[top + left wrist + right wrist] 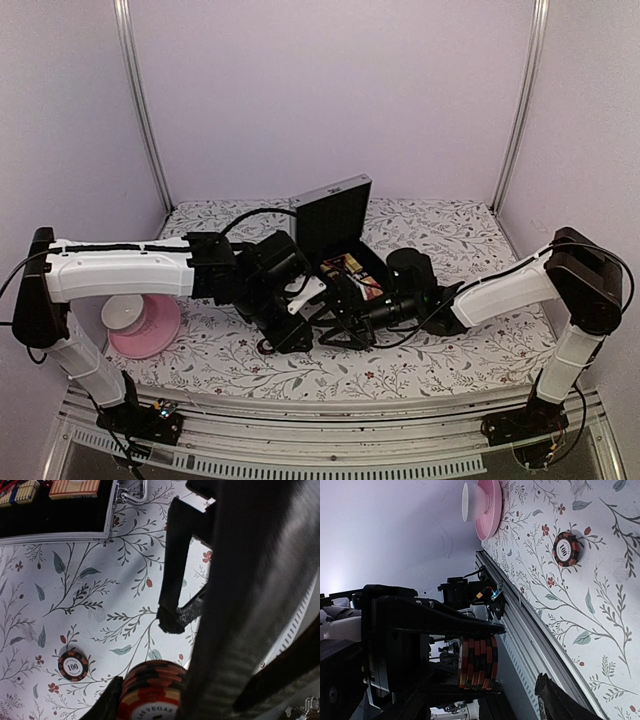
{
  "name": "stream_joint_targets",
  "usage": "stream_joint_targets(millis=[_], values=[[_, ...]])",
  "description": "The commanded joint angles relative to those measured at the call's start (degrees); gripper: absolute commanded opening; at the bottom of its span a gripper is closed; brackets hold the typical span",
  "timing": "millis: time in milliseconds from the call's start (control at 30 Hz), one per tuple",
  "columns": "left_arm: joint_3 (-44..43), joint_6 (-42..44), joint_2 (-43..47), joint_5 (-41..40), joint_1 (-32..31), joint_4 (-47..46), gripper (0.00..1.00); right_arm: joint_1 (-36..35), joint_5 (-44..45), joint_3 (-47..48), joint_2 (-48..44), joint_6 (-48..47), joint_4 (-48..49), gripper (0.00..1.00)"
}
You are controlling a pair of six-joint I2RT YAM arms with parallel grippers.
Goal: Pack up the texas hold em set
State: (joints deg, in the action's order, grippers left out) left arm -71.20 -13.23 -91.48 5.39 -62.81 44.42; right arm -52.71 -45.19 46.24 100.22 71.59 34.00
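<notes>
The left end effector (288,335) is closed to a narrow gap on a stack of round black, red and orange poker chips (478,662). It pinches the stack by its rims, and the printed top face points up at the left wrist camera. The stack hangs clear of the white floral-patterned desk (60,605) with its axis roughly upright.

The flat silver aluminium briefcase with black lining (335,212) sits open behind and slightly right of that end effector, with its lid standing up at the back. The stack therefore has to travel away from the arm bases and a little rightward to reach it, and I judge the right arm best placed to carry it.

The right end effector (338,325) hovers just beside the left one. Its fingers stand apart with nothing between them.

1 loose round black-and-red chip marked 100 (73,665) lies flat on the desk just beside the held stack, outside the briefcase. The left end effector, once free, looks the likelier one to collect it.

The briefcase tray holds 1 red-and-yellow striped card pack (75,487) and 1 yellow-and-blue pack (20,492). I cannot tell whether it holds chips too.

A round pink plate (160,335) carrying a white bowl (125,312) stands well apart, on the left.
</notes>
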Motion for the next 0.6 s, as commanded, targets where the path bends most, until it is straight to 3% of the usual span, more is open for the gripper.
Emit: stream_joint_targets(millis=[0,300,567], values=[[-1.49,1.56,0.43,1.03,-1.09,-1.53,0.15,-1.79,-3.22,3.06,2.79,1.69,4.75,0.70],[-1.36,1.64,1.43,0.56,-1.49,-2.28,0.14,-3.41,-4.37,4.79,5.66,3.26,7.13,0.49],[-1.05,1.16,2.81,-1.14,-1.69,-3.22,0.14,-4.01,-5.03,5.45,6.44,3.47,7.56,0.37]])
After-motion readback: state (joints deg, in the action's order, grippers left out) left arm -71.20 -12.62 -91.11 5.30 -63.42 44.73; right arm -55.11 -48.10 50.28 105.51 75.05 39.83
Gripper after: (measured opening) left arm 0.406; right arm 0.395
